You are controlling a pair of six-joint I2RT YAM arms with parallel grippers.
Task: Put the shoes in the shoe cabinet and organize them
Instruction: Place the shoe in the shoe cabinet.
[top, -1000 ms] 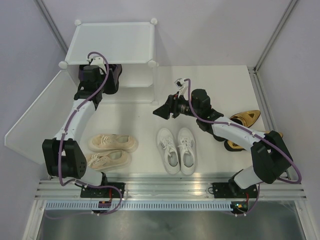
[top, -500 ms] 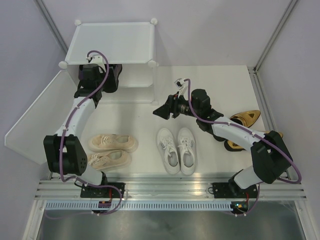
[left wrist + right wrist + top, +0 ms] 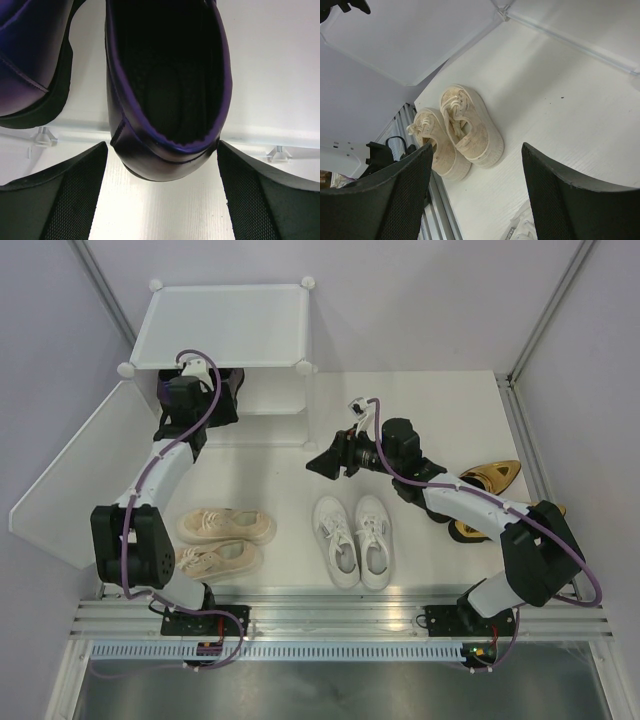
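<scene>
Tabletop (image 3: 290, 465) bears 2 beige sneakers (image 3: 225, 526), 2 white sneakers (image 3: 335, 540); left end effector (image 3: 161, 150), right end effector (image 3: 476, 148) apart.

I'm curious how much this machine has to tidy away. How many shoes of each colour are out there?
Purple loafers: 2
Gold heels: 2
White sneakers: 2
Beige sneakers: 2
Total: 8 shoes

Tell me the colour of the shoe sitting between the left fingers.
The loafer is glossy dark purple and dark inside; it shows clearest in the left wrist view.
</scene>
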